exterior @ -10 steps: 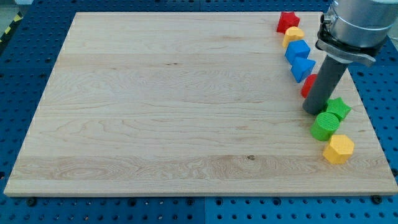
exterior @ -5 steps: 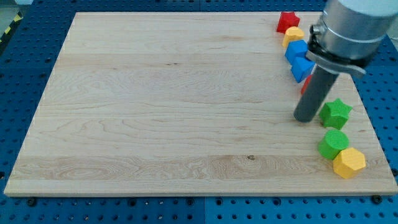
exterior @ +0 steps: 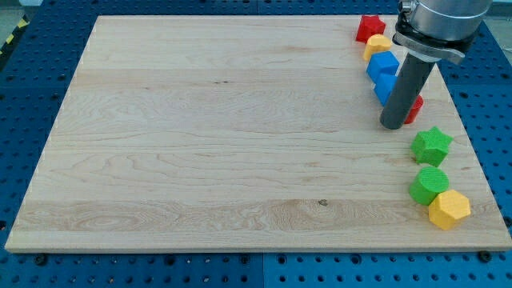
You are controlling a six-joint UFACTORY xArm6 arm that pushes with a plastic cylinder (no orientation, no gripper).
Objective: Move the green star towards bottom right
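The green star (exterior: 432, 146) lies near the board's right edge, in the lower right part. My tip (exterior: 393, 126) rests on the board up and to the left of the star, apart from it. A green round block (exterior: 429, 186) lies just below the star, and a yellow hexagonal block (exterior: 449, 210) touches that block at its lower right. The rod hides most of a red block (exterior: 414, 107) behind it.
Along the right edge at the view's top runs a row: a red star (exterior: 370, 28), a yellow block (exterior: 378, 46), a blue block (exterior: 383, 65) and a second blue block (exterior: 386, 85) partly behind the rod. The wooden board (exterior: 224, 136) lies on a blue perforated table.
My tip moved up and left, away from the green star. The green star, green round block and yellow block were shifted toward the bottom right between the first two frames and now lie still.
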